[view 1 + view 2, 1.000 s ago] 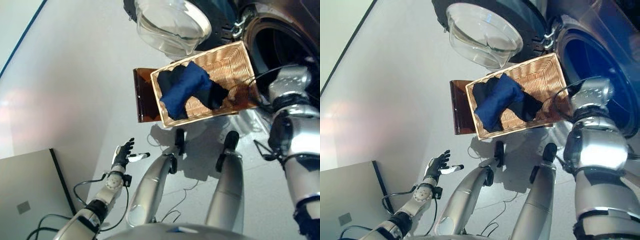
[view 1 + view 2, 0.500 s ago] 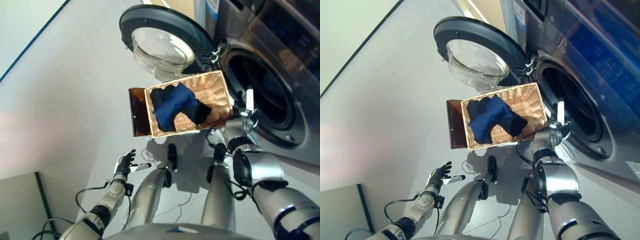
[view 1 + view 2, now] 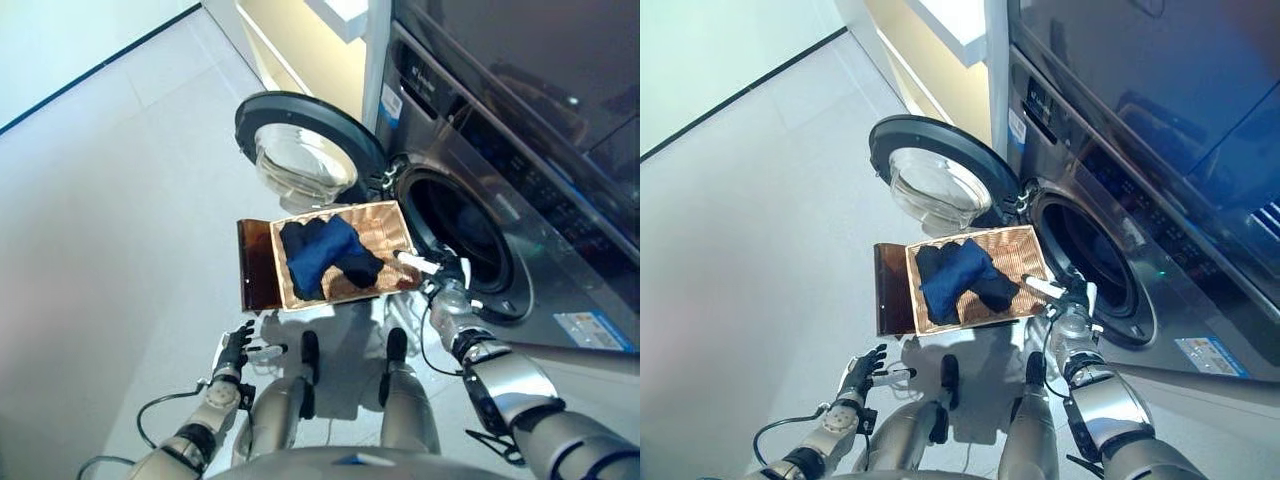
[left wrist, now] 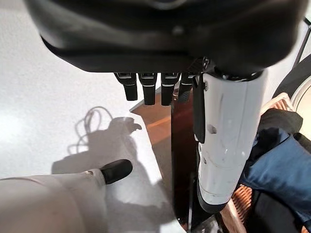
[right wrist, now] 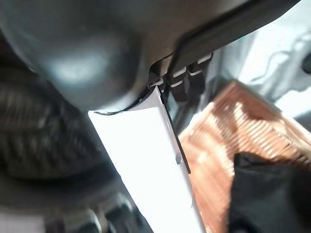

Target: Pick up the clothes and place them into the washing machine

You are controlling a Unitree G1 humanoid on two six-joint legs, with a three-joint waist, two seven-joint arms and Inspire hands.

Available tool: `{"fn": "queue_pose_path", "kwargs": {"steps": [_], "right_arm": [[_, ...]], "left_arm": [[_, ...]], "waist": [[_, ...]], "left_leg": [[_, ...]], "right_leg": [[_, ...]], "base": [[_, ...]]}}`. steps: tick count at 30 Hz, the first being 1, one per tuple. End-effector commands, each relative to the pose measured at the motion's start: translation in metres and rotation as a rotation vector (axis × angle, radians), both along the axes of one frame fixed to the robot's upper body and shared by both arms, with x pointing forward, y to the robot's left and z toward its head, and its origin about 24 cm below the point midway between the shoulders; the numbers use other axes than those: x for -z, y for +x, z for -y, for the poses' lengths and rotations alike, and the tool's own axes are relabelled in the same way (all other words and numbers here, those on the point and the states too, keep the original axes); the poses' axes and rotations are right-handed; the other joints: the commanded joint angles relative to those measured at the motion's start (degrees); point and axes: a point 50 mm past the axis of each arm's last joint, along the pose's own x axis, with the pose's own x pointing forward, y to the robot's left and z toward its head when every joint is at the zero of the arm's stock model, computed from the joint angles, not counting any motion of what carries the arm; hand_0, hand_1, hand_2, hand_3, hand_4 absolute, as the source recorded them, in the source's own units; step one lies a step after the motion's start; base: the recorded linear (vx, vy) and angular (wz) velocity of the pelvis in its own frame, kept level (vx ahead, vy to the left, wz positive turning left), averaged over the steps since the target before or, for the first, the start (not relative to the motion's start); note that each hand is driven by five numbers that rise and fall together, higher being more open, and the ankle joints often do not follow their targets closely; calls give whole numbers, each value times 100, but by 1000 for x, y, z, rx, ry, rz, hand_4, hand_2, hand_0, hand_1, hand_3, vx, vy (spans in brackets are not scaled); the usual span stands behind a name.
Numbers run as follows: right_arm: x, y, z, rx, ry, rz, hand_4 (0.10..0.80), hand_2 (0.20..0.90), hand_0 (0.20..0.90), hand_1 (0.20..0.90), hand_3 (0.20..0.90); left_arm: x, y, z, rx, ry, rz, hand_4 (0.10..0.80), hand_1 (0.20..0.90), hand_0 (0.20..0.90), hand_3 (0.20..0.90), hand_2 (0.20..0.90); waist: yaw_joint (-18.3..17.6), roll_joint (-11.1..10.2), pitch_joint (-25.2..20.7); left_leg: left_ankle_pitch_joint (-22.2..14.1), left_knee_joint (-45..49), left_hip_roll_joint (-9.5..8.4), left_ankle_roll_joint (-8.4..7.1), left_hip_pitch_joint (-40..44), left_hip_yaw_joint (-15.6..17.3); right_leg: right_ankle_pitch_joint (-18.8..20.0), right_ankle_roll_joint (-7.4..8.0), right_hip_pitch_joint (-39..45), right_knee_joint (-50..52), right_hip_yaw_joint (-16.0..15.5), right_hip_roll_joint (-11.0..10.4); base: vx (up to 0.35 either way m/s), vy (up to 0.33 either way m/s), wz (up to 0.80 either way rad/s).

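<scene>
A wicker basket (image 3: 388, 232) rests on a low dark brown box (image 3: 255, 270) in front of the washing machine's open drum (image 3: 455, 235). A blue cloth (image 3: 318, 255) and black cloth (image 3: 360, 268) lie in the basket. My right hand (image 3: 437, 272) is at the basket's right rim, between it and the drum, with its white thumb (image 5: 146, 150) straight and nothing in it. The right wrist view shows the basket (image 5: 243, 131) and black cloth (image 5: 272, 189) past the fingers. My left hand (image 3: 236, 348) is open and empty, low over the floor in front of the box.
The machine's round glass door (image 3: 300, 150) stands open behind the basket. A second dark appliance (image 3: 520, 60) sits above the machine. A cream cabinet (image 3: 300, 50) stands beside it. Grey floor (image 3: 120, 200) spreads to the left.
The whole picture has shifted: the camera has risen and pulled back, showing more of the machine. The right hand has turned at the basket's right edge.
</scene>
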Motion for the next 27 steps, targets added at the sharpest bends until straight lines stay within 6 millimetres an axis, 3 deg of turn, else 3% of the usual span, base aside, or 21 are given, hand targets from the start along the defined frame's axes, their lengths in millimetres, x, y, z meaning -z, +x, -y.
{"fn": "queue_pose_path", "kwargs": {"steps": [1,2,3,7,8,9,15,22,27], "right_arm": [[-33,22,-12,-270,-325,117,800,900,900,900,900],[-33,22,-13,-270,-325,117,800,900,900,900,900],[-39,22,-18,-391,-442,146,800,900,900,900,900],[-50,22,-21,-612,-779,175,800,900,900,900,900],[-50,22,-21,-612,-779,176,800,900,900,900,900],[-58,24,-18,-716,-1032,201,800,900,900,900,900],[-45,24,-23,-870,-1477,137,800,900,900,900,900],[-55,39,-36,-858,-1661,145,800,900,900,900,900],[-91,59,-41,-711,-1703,254,800,900,900,900,900]], "left_arm": [[1,-11,-34,-36,109,-26,800,900,900,900,900],[1,-11,-34,-36,109,-26,800,900,900,900,900],[1,-15,-37,-43,113,-17,800,900,900,900,900],[2,-23,-41,-13,132,-15,800,900,900,900,900],[2,-23,-41,-13,132,-14,800,900,900,900,900],[1,-25,-42,2,147,-8,800,900,900,900,900],[2,-21,-40,-4,160,-9,800,900,900,900,900],[-5,-4,-32,-7,143,45,800,900,900,900,900],[-12,10,-29,-20,145,96,800,900,900,900,900]], "waist": [[52,-244,-29],[51,-244,-31],[43,-324,0],[93,-423,39],[86,-427,28],[103,-444,49],[158,-554,76],[262,-601,270],[351,-560,477]], "left_leg": [[-313,81,-47,-426,-178,-163],[-312,80,-48,-426,-180,-164],[-328,99,-24,-426,-165,-159],[-338,146,19,-413,-187,-201],[-316,135,11,-411,-204,-203],[-341,141,43,-422,-192,-228],[-365,206,106,-435,-283,-282],[-296,324,126,-443,-535,-373],[-322,487,113,-478,-691,-483]], "right_leg": [[205,70,549,-804,-129,-139],[205,70,546,-805,-130,-139],[231,78,565,-833,-118,-117],[221,77,561,-793,-131,-79],[235,79,546,-802,-134,-86],[195,77,568,-796,-135,-57],[182,61,476,-760,-148,-1],[83,4,214,-500,-189,37],[-113,-30,89,-185,-301,38]], "base": [[0,0,0],[0,0,0],[0,0,0],[-3,-24,3],[0,0,0],[9,-15,4],[-13,-14,-2],[-42,-16,1],[-16,-11,17]]}}
